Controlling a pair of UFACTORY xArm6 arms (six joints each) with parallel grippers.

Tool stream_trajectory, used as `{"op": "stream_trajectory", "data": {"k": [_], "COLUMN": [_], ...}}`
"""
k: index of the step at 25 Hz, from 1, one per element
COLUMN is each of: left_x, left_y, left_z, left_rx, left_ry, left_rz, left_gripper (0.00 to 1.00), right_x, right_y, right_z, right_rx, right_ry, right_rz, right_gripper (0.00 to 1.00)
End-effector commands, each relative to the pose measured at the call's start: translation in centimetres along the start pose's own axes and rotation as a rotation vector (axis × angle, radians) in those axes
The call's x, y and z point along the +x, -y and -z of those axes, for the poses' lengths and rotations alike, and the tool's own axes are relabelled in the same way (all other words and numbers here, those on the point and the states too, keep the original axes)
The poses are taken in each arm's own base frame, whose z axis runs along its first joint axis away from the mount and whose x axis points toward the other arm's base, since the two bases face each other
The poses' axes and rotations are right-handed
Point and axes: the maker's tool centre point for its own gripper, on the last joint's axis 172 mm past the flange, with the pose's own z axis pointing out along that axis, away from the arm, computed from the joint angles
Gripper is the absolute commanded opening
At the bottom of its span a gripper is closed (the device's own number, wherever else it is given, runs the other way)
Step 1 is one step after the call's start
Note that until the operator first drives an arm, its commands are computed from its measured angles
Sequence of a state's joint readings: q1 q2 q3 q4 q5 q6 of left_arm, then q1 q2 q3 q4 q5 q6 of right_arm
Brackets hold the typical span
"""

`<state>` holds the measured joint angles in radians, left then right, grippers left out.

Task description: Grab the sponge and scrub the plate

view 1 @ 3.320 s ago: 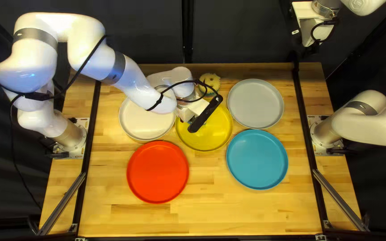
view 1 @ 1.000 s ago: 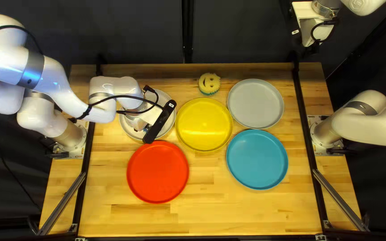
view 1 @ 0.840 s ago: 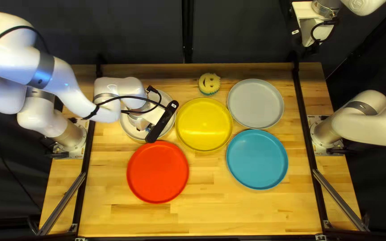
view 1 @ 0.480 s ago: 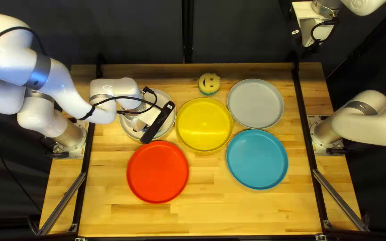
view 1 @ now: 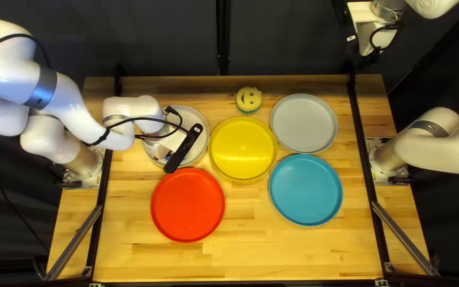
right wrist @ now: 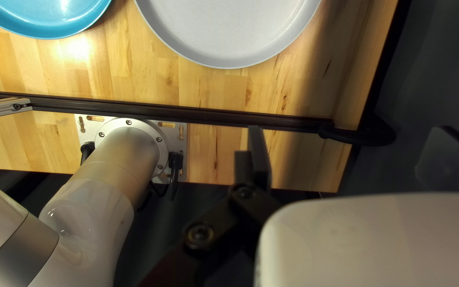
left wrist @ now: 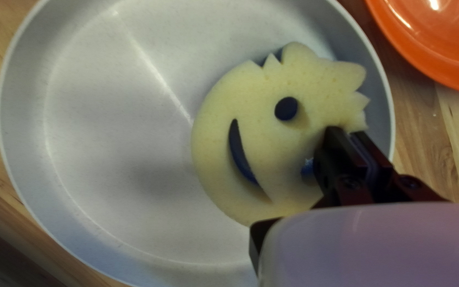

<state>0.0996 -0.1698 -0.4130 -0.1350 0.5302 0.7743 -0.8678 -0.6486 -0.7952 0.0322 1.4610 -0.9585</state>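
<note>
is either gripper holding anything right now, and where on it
The left gripper is shut on the smiley sponge, pinching its rim beside the jagged edge. The right gripper holds nothing.

Plates 5: white plate [view 1: 193,116], yellow plate [view 1: 242,148], grey plate [view 1: 303,123], teal plate [view 1: 306,189], orange plate [view 1: 187,204] | sponges 2: sponge on table [view 1: 248,99], sponge in plate [left wrist: 271,139] | robot arms 2: left arm [view 1: 66,103], right arm [view 1: 432,139]

The sponge [left wrist: 269,131] is a pale yellow smiling face (dark blue eye and mouth, jagged top edge). It lies flat and face up inside the shallow, round white plate [left wrist: 94,119], near its rim, with one edge pinched in the left claw [left wrist: 299,185]. The plate sits level on the worktop [view 1: 253,247].
</note>
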Motion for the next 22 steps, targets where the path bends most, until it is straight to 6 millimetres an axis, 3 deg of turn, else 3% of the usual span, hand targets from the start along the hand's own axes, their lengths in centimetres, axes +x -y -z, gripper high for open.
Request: {"op": "stream_trajectory", "data": {"k": [1,5,14,18,22], "left_x": [1.1,-0.1,-4.2,-4.4,-3.4], "left_y": [1.2,0.2,-4.4,-4.7,-3.6], "left_z": [-0.4,-0.8,-0.9,-0.8,-0.7], "left_rx": [0.007,-0.002,-0.026,-0.027,-0.023], "left_ry": [-0.018,-0.028,-0.053,-0.053,-0.057], "left_rz": [-0.013,-0.009,0.049,0.063,0.064], "left_gripper": [0.00,0.00,0.00,0.00,0.00], "right_x": [0.0,0.0,0.0,0.0,0.0], "right_y": [0.0,0.0,0.0,0.0,0.0], "right_z": [0.0,0.0,0.0,0.0,0.0], "right_rx": [0.000,0.000,0.000,0.000,0.000], "right_ry": [0.000,0.000,0.000,0.000,0.000], "right_rz": [0.000,0.000,0.000,0.000,0.000], "right_gripper": [1.00,1.00,1.00,1.00,1.00]}}
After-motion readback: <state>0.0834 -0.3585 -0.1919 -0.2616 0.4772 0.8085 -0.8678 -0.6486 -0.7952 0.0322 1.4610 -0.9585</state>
